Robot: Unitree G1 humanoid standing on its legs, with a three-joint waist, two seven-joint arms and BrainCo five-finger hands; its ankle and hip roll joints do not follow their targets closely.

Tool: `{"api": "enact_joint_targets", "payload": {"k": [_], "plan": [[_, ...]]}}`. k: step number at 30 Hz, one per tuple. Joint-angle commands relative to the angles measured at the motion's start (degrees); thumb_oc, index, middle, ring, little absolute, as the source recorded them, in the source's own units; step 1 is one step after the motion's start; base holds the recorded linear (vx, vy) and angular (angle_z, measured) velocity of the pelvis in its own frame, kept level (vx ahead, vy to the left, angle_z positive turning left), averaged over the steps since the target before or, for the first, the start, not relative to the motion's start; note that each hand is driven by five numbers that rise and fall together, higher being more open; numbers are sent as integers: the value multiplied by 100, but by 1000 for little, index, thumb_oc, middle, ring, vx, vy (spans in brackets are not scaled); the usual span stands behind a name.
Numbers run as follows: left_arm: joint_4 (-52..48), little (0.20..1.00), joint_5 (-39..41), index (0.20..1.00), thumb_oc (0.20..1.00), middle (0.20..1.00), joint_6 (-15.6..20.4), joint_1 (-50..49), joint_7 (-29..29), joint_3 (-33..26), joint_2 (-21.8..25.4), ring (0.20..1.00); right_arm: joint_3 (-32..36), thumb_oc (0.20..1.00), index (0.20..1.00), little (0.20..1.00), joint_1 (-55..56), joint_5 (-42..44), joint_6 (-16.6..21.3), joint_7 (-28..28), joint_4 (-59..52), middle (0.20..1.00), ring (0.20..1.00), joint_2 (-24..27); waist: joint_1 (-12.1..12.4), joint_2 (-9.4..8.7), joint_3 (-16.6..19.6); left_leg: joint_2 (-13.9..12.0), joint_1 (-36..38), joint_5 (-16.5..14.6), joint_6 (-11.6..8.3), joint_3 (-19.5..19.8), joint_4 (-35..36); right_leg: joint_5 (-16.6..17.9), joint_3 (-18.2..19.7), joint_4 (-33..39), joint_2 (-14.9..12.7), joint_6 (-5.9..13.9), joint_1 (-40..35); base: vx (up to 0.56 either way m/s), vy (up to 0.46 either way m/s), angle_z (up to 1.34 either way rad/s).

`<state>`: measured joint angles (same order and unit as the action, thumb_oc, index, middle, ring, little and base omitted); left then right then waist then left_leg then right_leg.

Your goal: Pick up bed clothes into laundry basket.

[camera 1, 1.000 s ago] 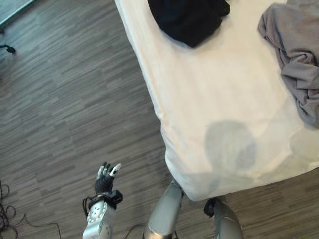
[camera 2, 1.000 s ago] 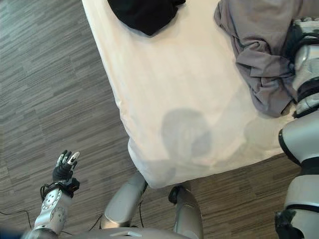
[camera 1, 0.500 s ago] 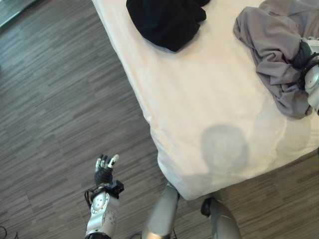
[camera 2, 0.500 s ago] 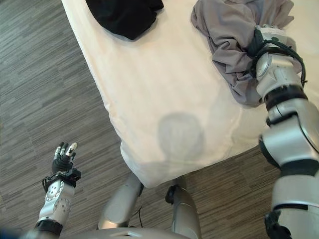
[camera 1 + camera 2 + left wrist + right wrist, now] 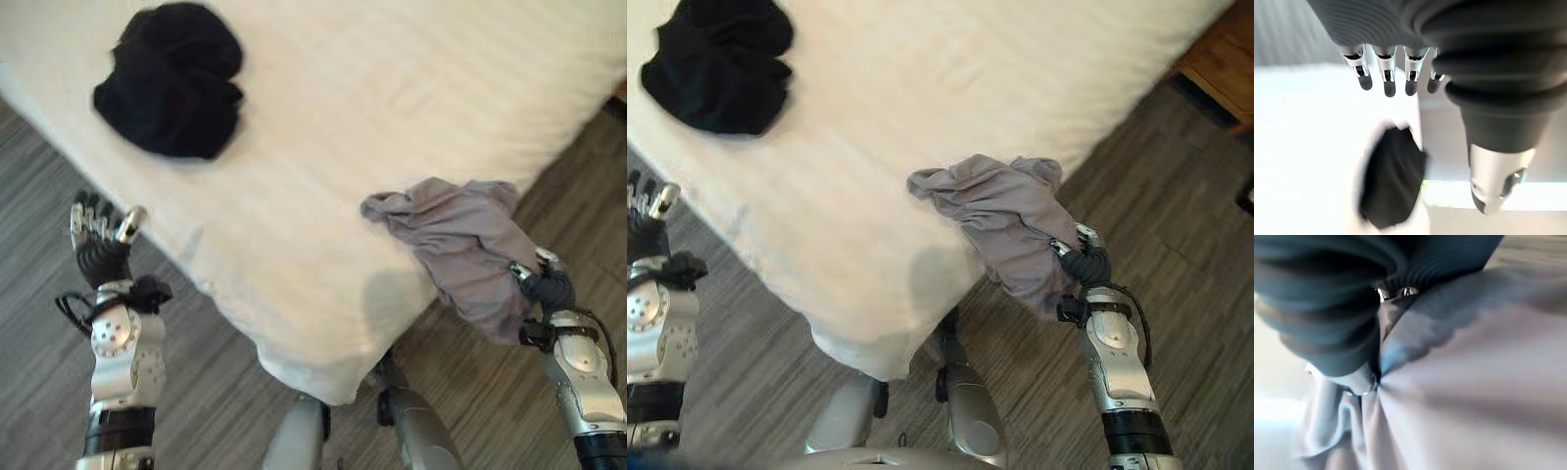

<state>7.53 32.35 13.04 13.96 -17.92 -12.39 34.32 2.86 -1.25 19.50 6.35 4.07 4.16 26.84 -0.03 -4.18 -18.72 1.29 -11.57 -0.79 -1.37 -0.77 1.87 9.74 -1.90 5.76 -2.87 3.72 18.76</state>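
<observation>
Grey crumpled cloth [image 5: 1004, 223] hangs off the white bed's [image 5: 392, 98] near right edge, gripped by the right hand [image 5: 1084, 262]. Black bundled cloth [image 5: 171, 93] lies far left; left hand [image 5: 98, 240] relaxed, holding nothing.

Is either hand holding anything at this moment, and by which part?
The right hand is closed on the crumpled grey cloth garment at its end hanging off the white bed edge. The left hand is open and holds nothing.

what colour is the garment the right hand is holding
Grey: the crumpled cloth garment in the right hand, clearest in the right eye view.
</observation>
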Motion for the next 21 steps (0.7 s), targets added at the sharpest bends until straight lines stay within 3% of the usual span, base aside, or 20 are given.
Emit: {"api": "enact_joint_targets", "payload": {"k": [1, 7, 9, 13, 16, 21], "plan": [[499, 1000, -713, 1000, 1000, 1000, 116, 558, 36, 233, 1135, 1000, -186, 200, 200, 200, -414, 412, 343, -288, -241, 200, 200, 308, -38, 187, 528, -286, 171, 388, -407, 410, 313, -561, -91, -76, -52, 446, -692, -5, 48, -19], [1863, 1000, -1243, 1000, 1000, 1000, -266, 2334, -211, 1083, 2481, 1000, -433, 200, 200, 200, -317, 639, 325, -450, -379, 200, 200, 216, -267, 229, 579, -341, 212, 390, -354, 230, 313, -482, 56, -78, -15, 490, -627, -28, 25, -16], [2739, 1000, -1164, 1000, 1000, 1000, -445, 3443, -309, 1700, 2824, 1000, -542, 200, 200, 200, -279, 719, 301, -370, -355, 200, 200, 184, -361, 249, 560, -361, 213, 398, -345, 197, 313, -461, 60, -76, -16, 523, -612, -17, 1, -6], [3731, 1000, -1178, 1000, 1000, 1000, -657, 4555, -295, 2397, 3045, 1000, -607, 200, 200, 200, -268, 665, 265, -302, -368, 200, 200, 194, -401, 242, 522, -364, 218, 403, -340, 205, 313, -449, 48, -76, -24, 547, -607, 2, -5, -3], [4873, 1000, -1416, 1000, 1000, 1000, -1007, 5620, -167, 3152, 3284, 1000, -662, 200, 200, 200, -302, 680, 259, -246, -457, 200, 200, 315, -449, 261, 436, -366, 170, 438, -340, 208, 313, -420, 30, -76, -38, 578, -565, 2, -10, -4], [5833, 1000, -1788, 1000, 1000, 1000, -1217, 6442, -53, 3753, 3464, 1000, -630, 200, 200, 200, -332, 758, 351, -236, -663, 200, 200, 392, -446, 211, 288, -393, 46, 488, -364, 211, 313, -358, 14, -76, -24, 599, -437, 0, 0, 0]]}}
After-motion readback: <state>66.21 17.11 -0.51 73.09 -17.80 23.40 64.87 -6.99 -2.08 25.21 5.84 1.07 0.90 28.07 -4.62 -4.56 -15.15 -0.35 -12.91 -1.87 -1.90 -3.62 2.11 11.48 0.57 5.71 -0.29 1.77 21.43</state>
